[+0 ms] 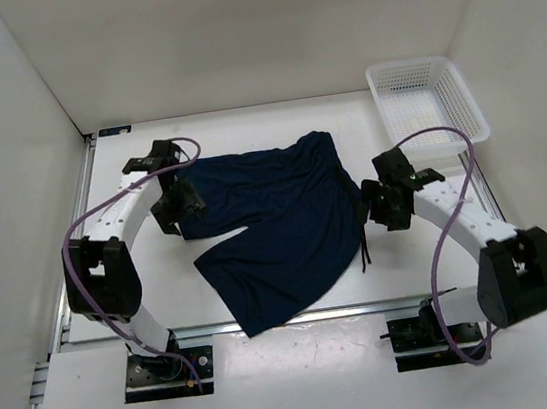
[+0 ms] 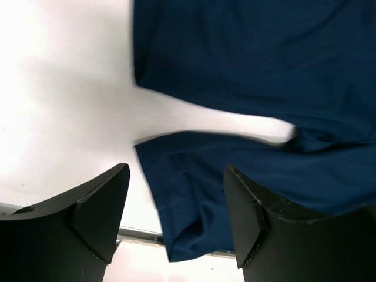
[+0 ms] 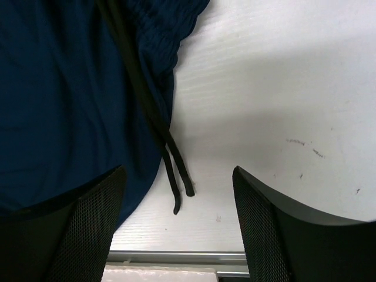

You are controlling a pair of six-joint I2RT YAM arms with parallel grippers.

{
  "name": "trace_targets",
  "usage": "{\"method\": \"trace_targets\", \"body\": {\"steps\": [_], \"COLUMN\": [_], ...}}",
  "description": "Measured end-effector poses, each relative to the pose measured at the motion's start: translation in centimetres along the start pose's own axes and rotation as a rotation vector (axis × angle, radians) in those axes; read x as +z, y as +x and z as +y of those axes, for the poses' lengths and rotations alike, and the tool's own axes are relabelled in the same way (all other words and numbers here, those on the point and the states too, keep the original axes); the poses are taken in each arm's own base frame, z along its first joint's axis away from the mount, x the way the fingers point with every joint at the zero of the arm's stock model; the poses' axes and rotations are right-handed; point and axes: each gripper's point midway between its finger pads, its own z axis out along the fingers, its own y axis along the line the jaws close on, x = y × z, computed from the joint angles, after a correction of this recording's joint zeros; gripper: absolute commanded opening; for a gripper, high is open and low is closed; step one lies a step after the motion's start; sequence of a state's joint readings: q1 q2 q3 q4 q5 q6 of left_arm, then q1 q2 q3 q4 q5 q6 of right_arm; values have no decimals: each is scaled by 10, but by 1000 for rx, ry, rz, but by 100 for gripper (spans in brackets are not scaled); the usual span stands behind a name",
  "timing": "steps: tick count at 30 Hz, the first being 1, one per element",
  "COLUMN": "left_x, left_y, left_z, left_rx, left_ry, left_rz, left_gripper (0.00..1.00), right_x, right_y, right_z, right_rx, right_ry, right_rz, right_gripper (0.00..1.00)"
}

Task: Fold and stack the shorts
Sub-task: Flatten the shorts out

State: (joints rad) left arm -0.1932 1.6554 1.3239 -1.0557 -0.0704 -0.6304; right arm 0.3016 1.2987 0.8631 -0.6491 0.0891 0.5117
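The dark navy shorts (image 1: pixel 285 218) lie spread flat mid-table, waist to the right and both legs pointing left. Their thin drawstring (image 1: pixel 364 243) trails off the waist edge. My left gripper (image 1: pixel 179 203) hovers at the hem of the far leg, open. In the left wrist view its jaws (image 2: pixel 176 217) stand wide apart above the near leg (image 2: pixel 200 205) with no cloth pinched. My right gripper (image 1: pixel 374 201) sits at the waist edge, open. Between its mesh-padded fingers (image 3: pixel 88 229) the right gripper (image 3: pixel 176 229) shows the two drawstring ends (image 3: pixel 179 182) and a bit of cloth over the table.
A white mesh basket (image 1: pixel 426 99) stands at the back right corner. The near leg's corner (image 1: pixel 254 326) reaches over the metal rail (image 1: pixel 367 305) at the table's front edge. White walls enclose the table on three sides.
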Motion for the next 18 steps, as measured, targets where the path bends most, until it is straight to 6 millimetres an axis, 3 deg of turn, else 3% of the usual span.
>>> {"method": "trace_targets", "body": {"steps": [3, 7, 11, 14, 18], "left_x": [10, 53, 88, 97, 105], "left_y": [-4, -7, -14, -30, -55], "left_z": [-12, -12, -10, -17, -28], "left_rx": [5, -16, -37, -40, -36], "left_ry": [2, -54, -100, -96, -82], "left_rz": [14, 112, 177, 172, 155], "left_gripper": [76, 76, 74, 71, 70], "right_x": [12, 32, 48, 61, 80], "right_y": [-16, -52, -58, -61, -60], "right_z": [-2, -8, -3, 5, 13], "right_rx": [23, 103, 121, 129, 161], "right_ry": [11, -10, -36, -59, -80], "right_rz": [34, 30, 53, 80, 112], "right_gripper": [74, 71, 66, 58, 33]}}
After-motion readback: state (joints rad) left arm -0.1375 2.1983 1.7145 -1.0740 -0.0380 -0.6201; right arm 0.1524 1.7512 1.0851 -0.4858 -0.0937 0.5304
